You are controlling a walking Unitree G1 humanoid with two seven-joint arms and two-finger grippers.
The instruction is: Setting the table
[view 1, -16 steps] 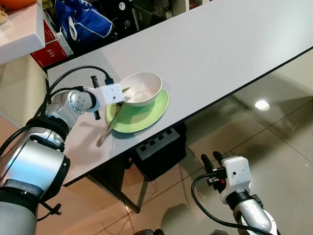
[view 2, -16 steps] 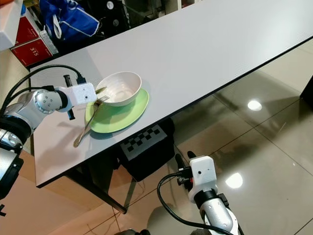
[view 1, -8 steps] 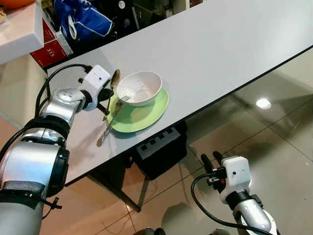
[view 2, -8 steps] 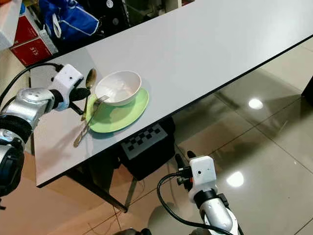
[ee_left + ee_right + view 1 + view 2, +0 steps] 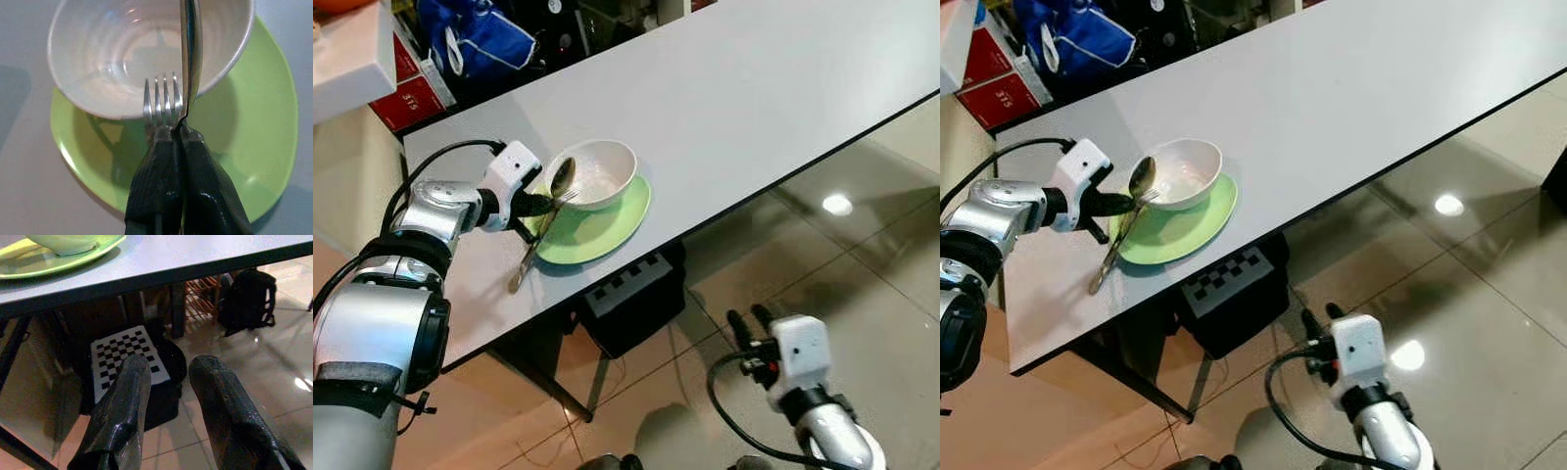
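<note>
Left gripper [image 5: 540,203] was at the near-left rim of the white bowl [image 5: 602,172], fingers pinched together on the neck of a spoon [image 5: 562,174]. The spoon's long axis ran on from the fingertips toward the bowl, its head raised and lying over the bowl's rim. In the left wrist view the spoon [image 5: 190,49] showed edge-on, a thin blade crossing the bowl's opening, so it was turned on its side, not lying flat.

The bowl stood on a green plate [image 5: 607,230] near the front left part of the white table [image 5: 754,88]. A fork [image 5: 536,250] lay with its tines [image 5: 164,95] on the plate's left edge against the bowl wall and its handle trailing off toward the table's front edge. Fork and spoon ran nearly parallel, the spoon above the fork and further on; in the wrist view the tines sat just beside the spoon's neck, directly ahead of the closed fingers.

Right gripper [image 5: 751,318] hung below table level over the tiled floor [image 5: 881,235], fingers [image 5: 124,401] parted with nothing between them, well apart from the place setting.

Judgement: the left arm was the nearer arm for laying down the spoon. The relation that mattered was the spoon's axis against the fork's, since the spoon needed clear table to land on
</note>
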